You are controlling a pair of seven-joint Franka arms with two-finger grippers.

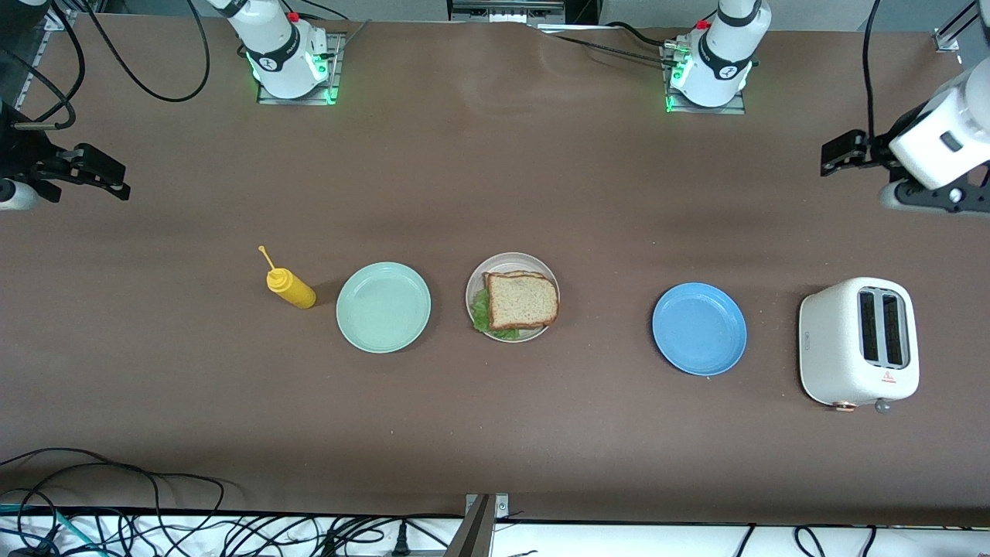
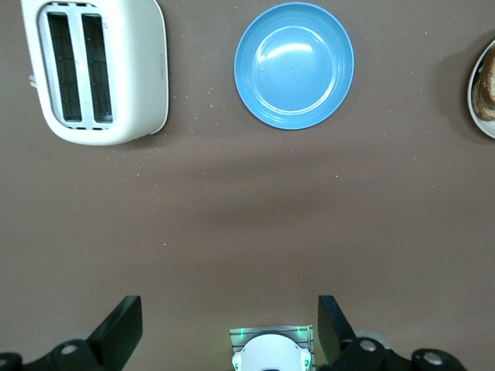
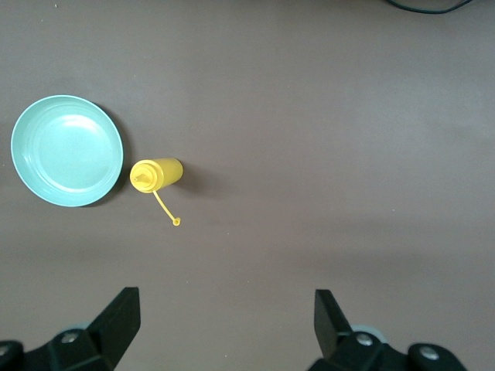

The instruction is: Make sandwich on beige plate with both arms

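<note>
Beige plate (image 1: 475,272) mid-worktop carries the sandwich (image 1: 520,299), lettuce between the slices; looks finished. My left hand (image 2: 230,328) and right hand (image 3: 224,325) hang wide open, empty, over the worktop's ends. Next: just hold clear.

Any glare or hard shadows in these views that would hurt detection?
Front view: even light, soft shadow bands across the table, green base LEDs glow, sandwich on the beige plate reads clearly. Left wrist view: bright glare patch on the blue plate. Right wrist view: mild sheen on the mint-green plate; the yellow bottle casts a soft shadow.
</note>
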